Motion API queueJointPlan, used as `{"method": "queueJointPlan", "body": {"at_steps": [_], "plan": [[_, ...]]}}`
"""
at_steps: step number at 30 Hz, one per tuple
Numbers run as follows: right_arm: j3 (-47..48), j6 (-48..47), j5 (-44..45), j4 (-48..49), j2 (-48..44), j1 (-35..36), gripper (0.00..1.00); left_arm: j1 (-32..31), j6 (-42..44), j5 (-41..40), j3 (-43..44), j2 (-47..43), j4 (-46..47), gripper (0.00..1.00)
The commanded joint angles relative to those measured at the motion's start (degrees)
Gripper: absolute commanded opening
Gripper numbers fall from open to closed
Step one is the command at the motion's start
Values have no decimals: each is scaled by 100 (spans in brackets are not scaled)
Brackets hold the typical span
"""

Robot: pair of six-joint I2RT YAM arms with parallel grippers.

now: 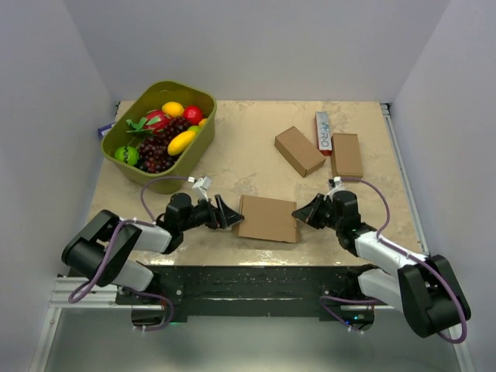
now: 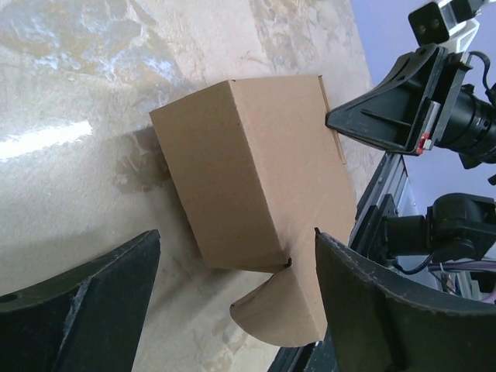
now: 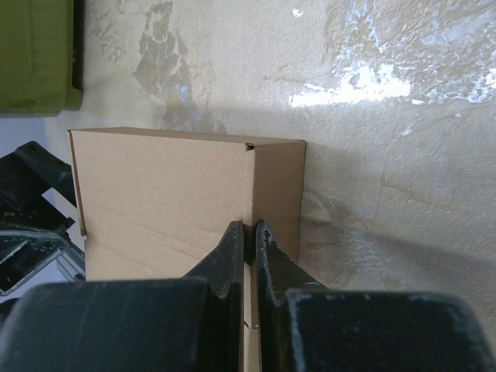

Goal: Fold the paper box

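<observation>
The paper box (image 1: pixel 267 218) lies flat near the table's front edge, between my two grippers, with its lid down. In the left wrist view the paper box (image 2: pixel 248 163) shows a rounded side flap (image 2: pixel 283 310) sticking out at its near end. My left gripper (image 1: pixel 225 211) is open at the box's left end, and its fingers (image 2: pixel 93 294) straddle that end without touching. My right gripper (image 1: pixel 297 211) is shut, its tips (image 3: pixel 249 226) pressed against the box's right top edge (image 3: pixel 275 155). Nothing shows clamped between its jaws.
A green basket (image 1: pixel 208 108) of toy fruit stands at the back left. Two plain brown boxes (image 1: pixel 298 150) (image 1: pixel 346 155) and a white-and-red carton (image 1: pixel 323 132) lie at the back right. The black rail (image 1: pixel 256 279) runs along the near edge.
</observation>
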Motion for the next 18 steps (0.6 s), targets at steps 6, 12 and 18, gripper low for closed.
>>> {"method": "queueJointPlan", "body": {"at_steps": [6,12,18], "plan": [[-29,-262,77,-687,-124,-42,0,-326,-487,99,406,903,1200,79],[42,-429,226,-907,-265,-51,0,-493,-602,13,642,1150,1395,65],[208,-798,437,-1258,-326,-51,0,-546,-689,-94,705,1141,1315,53]]}}
